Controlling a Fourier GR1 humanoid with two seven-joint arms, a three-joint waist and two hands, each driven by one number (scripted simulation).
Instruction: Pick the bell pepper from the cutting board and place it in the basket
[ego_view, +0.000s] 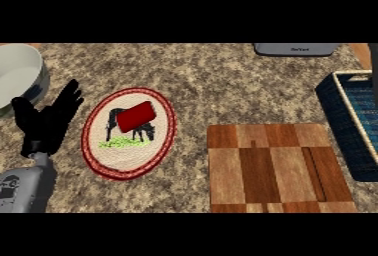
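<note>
Desk: speckled brown-grey stone top, filling the view; a broad bare stretch runs across the middle and toward the far edge.

Cutting board: patchwork of light and dark wood blocks, lying flat at the near right, its near edge at the bottom of the view. Its top carries nothing.

Basket: dark blue weave with a pale rim, at the right edge, partly out of view, just beside the board's far right corner.

Plate: oval in this view, cream with a red rim, showing a black animal over green grass. It sits left of centre, apart from the board, with a strip of bare desk between them.

Bowl: pale, round, at the far left corner, cut off by the view's edge.

Grey appliance: only its near edge shows at the far side; the small mark on it is unreadable.

Left robot hand: black, on a grey forearm rising from the lower left corner; fingers straight and spread wide, pointing away, holding nothing, just left of the plate.

Bell pepper: a red block-like shape, tilted, resting on the plate's upper half, not on the board.

Right robot hand: out of sight.
</note>
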